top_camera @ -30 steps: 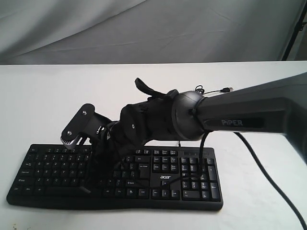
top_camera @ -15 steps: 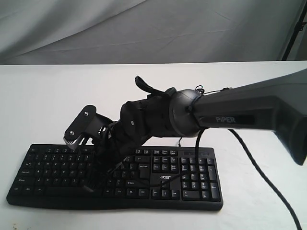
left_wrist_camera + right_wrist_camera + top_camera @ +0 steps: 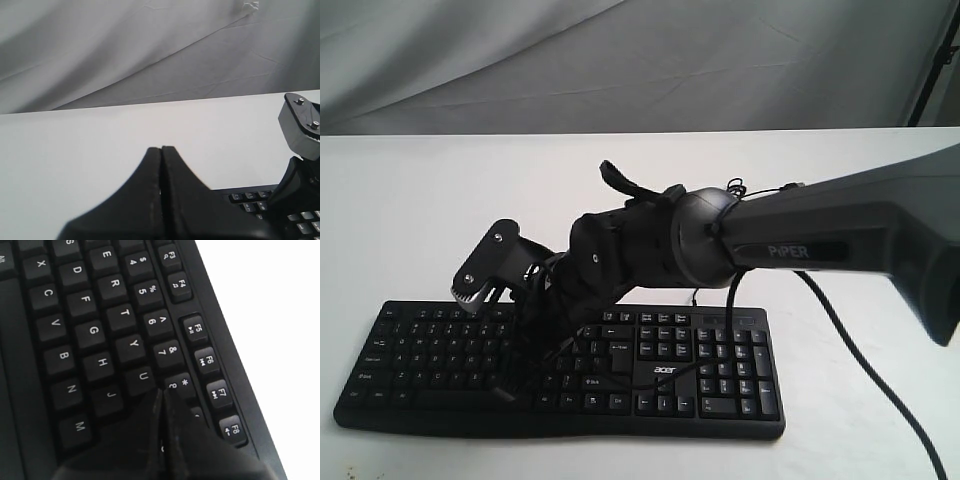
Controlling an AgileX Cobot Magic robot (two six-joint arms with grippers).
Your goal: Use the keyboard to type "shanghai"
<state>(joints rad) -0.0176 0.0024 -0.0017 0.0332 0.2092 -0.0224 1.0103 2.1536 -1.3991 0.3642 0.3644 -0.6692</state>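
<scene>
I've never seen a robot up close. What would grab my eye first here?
A thick dark arm marked PIPER reaches in from the right, over a wide black keyboard on the white table. Its hand, pinched shut, points down among the keys beside U and 8. The other hand, also shut, hangs beside the keyboard, over the table.

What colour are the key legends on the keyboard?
White, on the black keyboard; right wrist view.
</scene>
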